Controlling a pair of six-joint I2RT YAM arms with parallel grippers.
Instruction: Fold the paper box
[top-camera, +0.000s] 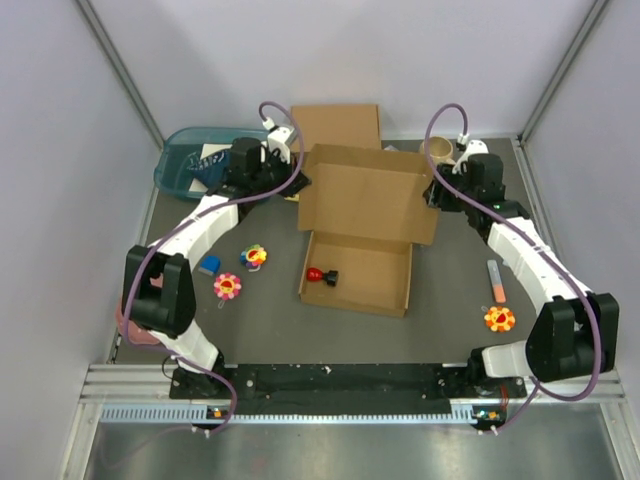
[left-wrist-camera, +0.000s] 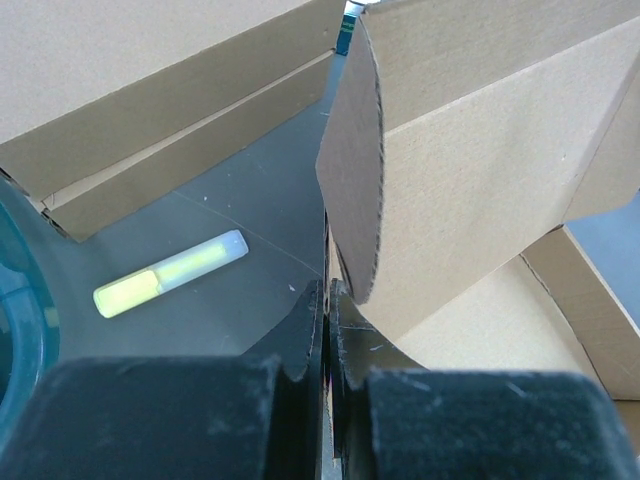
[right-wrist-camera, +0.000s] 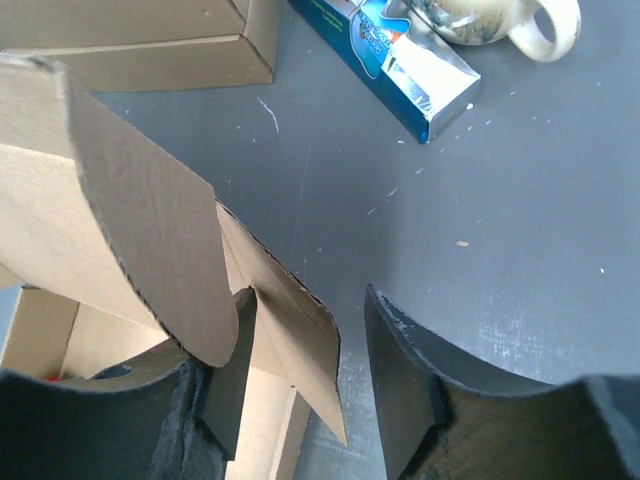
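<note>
Left gripper (left-wrist-camera: 325, 300) is pinched narrow just below a side flap of the paper box (top-camera: 360, 275). Right gripper (right-wrist-camera: 308, 300) gapes wide around the opposite flap. Only the left wrist view shows a yellow tube (left-wrist-camera: 170, 272), at 9 o'clock. The box sits mid-table, with a red toy (top-camera: 316, 273) inside.

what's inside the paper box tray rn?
A small red-and-black object on the floor of the paper box, near its left wall. The raised lid hides the tray's back strip.

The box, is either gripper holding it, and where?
The left gripper appears to pinch the box by the edge of its lid's left side flap. The right gripper is open, only straddling the right flap.
</note>
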